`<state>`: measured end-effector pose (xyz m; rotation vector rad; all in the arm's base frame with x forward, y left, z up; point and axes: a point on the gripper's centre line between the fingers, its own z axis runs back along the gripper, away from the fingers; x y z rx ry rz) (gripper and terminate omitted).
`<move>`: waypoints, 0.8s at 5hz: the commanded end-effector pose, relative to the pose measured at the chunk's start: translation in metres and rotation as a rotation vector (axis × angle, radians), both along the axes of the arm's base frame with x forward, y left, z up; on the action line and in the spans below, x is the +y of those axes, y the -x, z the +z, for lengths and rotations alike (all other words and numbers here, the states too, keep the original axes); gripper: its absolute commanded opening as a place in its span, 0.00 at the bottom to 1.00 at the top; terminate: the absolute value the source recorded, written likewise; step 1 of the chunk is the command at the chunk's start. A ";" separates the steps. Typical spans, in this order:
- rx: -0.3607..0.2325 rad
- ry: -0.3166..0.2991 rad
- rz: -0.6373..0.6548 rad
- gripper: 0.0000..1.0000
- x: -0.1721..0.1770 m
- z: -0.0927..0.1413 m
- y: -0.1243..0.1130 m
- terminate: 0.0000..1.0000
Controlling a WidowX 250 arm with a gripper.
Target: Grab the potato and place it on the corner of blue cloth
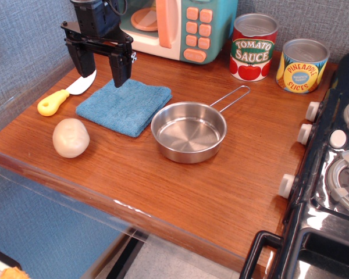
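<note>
On the wooden counter (180, 192) there is one of almost everything. Farthest left lies one knife (63, 95) with a yellow handle, its blade partly hidden behind the claw. Just in front of it sits the one potato (70, 138), pale and egg-shaped, near the counter's front edge and close to the left corner of the one blue cloth (125, 105), not touching it. The single gripper (100, 68) hangs above the cloth's back left corner with its two black fingers spread apart and nothing between them. Right of the cloth, nearly touching it, is one steel pan (189, 131), its wire handle pointing back right. Behind stands one toy microwave (180, 26), then two cans: tomato sauce (253, 46) and pineapple slices (302, 65). One black stove (331, 168) fills the right edge.
</note>
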<state>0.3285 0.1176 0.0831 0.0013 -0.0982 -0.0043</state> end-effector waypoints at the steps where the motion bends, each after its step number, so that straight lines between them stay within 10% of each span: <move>1: 0.000 0.000 0.000 1.00 0.000 0.000 0.000 0.00; 4: -0.048 -0.038 -0.055 1.00 -0.010 0.002 0.058 0.00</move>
